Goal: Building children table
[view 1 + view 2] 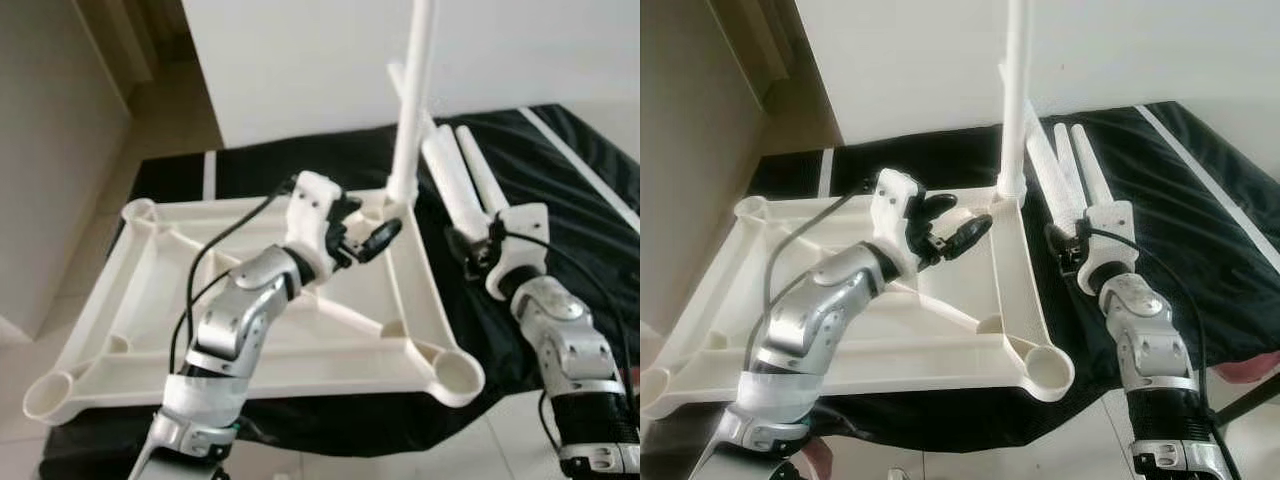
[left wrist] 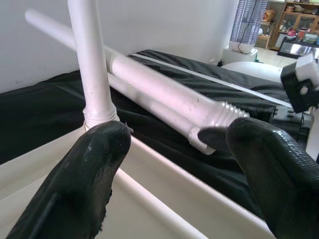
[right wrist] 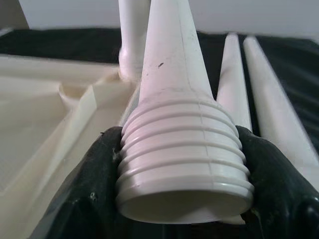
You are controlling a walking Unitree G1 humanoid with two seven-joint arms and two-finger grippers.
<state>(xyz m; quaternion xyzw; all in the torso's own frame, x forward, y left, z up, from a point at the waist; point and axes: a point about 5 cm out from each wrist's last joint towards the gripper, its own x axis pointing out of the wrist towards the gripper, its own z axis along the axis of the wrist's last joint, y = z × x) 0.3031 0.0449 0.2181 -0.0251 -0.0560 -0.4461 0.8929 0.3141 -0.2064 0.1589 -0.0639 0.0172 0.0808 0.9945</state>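
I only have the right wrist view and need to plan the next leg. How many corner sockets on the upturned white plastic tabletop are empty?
Observer: Three. The upturned white plastic tabletop has one upright white plastic leg standing in its far right corner; the other three corner sockets are empty.
Operator: Which empty one is nearest my right hand?
Observer: The near right socket. The right hand grips the threaded end of a raised white plastic leg over the black cloth, just off that side of the tabletop.
Operator: And the left hand?
Observer: The left hand is open over the tabletop, close to the upright leg's base.
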